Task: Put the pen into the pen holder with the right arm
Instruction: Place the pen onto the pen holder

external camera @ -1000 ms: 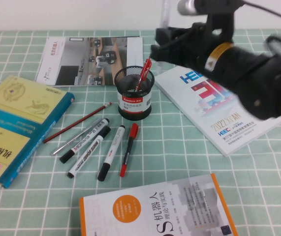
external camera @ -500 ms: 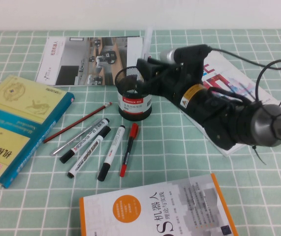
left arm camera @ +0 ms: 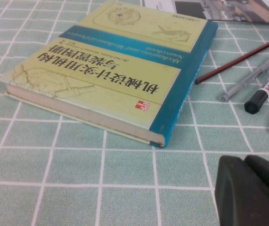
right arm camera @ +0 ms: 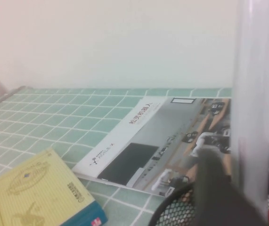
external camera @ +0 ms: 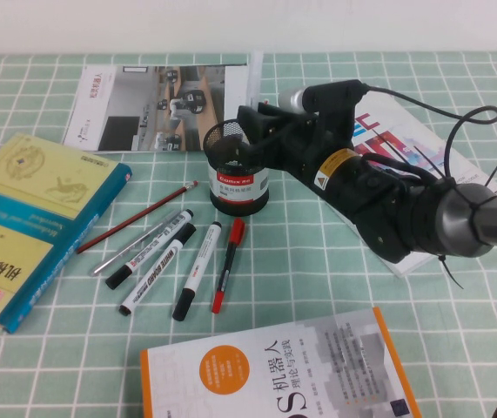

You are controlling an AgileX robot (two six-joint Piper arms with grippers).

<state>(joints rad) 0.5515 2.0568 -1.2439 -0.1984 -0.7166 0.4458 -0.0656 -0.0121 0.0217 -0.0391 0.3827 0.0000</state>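
The pen is a slim white marker standing upright in my right gripper, with its top end above the fingers. The gripper is opening around it directly over the rim of the pen holder, a black mesh cup with a red-striped white label. The pen's lower end is hidden behind the gripper. In the right wrist view the pen runs between the dark fingers above the mesh rim. My left gripper is shut and empty, low over the cloth near the yellow book.
Black-capped markers, a red-capped pen and a red pencil lie left of and in front of the holder. A yellow-teal book, a brochure, a white booklet and an orange book surround it.
My right arm has come down from high above the table to the holder, lowering the white pen with it. The red pen in the holder is now hidden by the arm.
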